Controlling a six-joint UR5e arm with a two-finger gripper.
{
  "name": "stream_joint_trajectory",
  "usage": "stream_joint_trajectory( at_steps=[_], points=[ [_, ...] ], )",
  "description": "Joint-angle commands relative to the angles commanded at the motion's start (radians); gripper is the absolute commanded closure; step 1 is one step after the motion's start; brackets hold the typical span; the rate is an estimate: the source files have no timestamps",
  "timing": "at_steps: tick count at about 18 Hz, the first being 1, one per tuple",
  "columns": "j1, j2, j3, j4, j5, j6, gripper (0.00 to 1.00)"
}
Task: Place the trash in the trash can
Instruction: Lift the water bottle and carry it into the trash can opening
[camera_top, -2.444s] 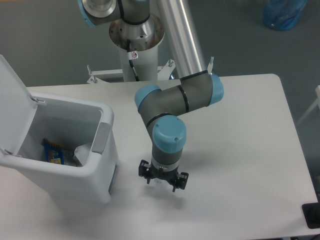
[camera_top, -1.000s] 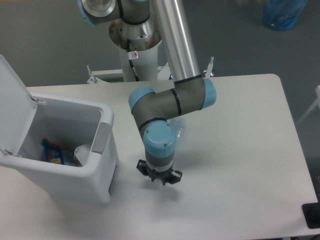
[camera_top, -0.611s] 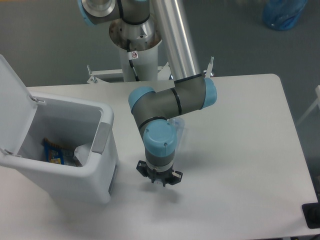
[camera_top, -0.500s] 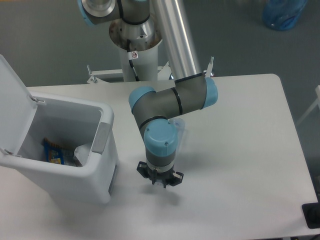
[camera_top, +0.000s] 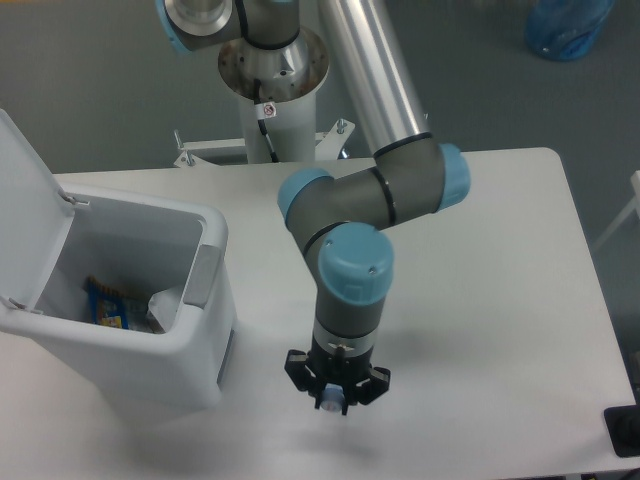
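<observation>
Camera: claw (camera_top: 332, 400) over the table (camera_top: 500, 300), something pale between its fingers, grip and long axis unclear.

Gripper (camera_top: 335, 400) points straight down over the white table (camera_top: 500, 300), near its front edge. Something small and pale shows between the fingers; what it is, and how the jaws stand, cannot be told. Left of the gripper and close by stands the white trash can (camera_top: 215, 330), lid (camera_top: 25, 210) swung open and upright, grey panel (camera_top: 203, 275) facing the gripper. Inside lies a blue wrapper (camera_top: 107, 305) on white liner.
</observation>
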Motion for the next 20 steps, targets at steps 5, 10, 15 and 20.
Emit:
stream_joint_trajectory(
  at_steps=[5,10,15,20],
  points=[
    [0.028,0.012,0.075,0.008,-0.104,-0.118,0.90],
    [0.074,0.061,0.163,0.011,-0.265,-0.189,0.89],
    [0.103,0.090,0.250,0.012,-0.420,-0.189,0.89],
    [0.103,0.130,0.275,0.025,-0.546,-0.190,0.89]
  ],
)
